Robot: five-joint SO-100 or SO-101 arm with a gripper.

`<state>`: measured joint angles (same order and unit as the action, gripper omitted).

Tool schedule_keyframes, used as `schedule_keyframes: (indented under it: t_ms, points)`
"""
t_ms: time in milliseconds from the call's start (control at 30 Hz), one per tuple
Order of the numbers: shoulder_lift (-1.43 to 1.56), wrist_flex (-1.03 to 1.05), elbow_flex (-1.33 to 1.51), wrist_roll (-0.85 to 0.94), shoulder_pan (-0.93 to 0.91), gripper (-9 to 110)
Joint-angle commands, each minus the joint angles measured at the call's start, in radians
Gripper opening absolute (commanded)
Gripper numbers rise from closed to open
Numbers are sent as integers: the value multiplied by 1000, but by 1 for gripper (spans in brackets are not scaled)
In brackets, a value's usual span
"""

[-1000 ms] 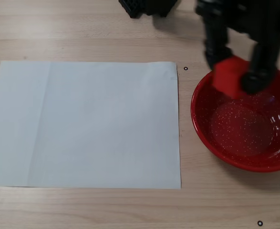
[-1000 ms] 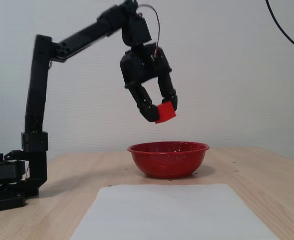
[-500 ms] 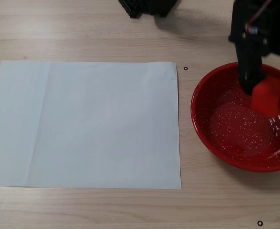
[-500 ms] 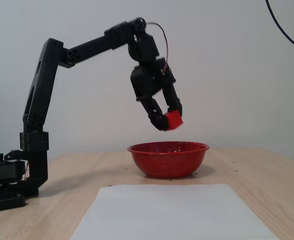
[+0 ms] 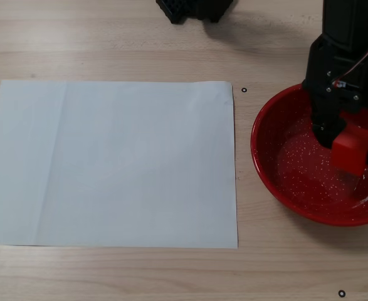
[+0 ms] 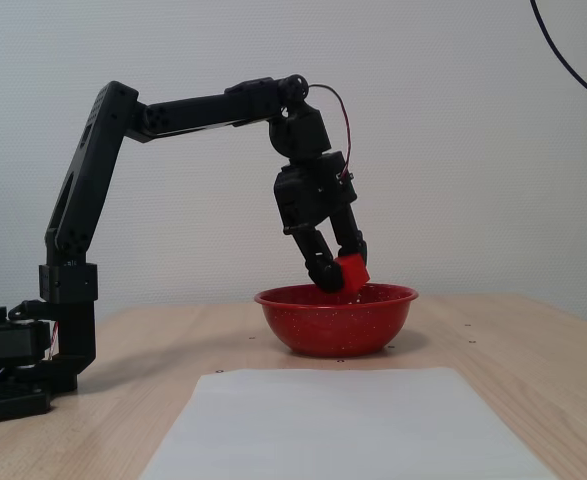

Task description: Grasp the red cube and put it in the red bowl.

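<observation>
The red cube (image 5: 355, 149) (image 6: 352, 271) is held between the fingers of my black gripper (image 5: 353, 145) (image 6: 345, 275), which is shut on it. The cube hangs just above the rim level of the red bowl (image 5: 278, 169) (image 6: 318, 325), over its inside. In a fixed view from above, the bowl sits at the right edge of the table, and the arm comes in from the top right. In a fixed view from the side, the arm reaches from its base at the left and points down into the bowl.
A white sheet of paper (image 5: 115, 163) (image 6: 343, 425) lies on the wooden table left of the bowl. The arm's black base (image 6: 13, 370) stands at the left in the side view. Small black marks (image 5: 244, 90) dot the table.
The gripper has carried the cube from high above the bowl's near rim down and over the bowl's inside. It stays shut on the cube.
</observation>
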<state>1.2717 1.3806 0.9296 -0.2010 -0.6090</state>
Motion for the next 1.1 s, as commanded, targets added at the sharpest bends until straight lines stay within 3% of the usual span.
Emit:
schedule_keyframes:
  t_ms: [0,233,733,1067]
  points:
    - [71,-8,-64,17,-3,26]
    - [92,54,-124,32,8,30]
    - [299,181,-146,55,124,0]
    - [601,138,189,32,314,0]
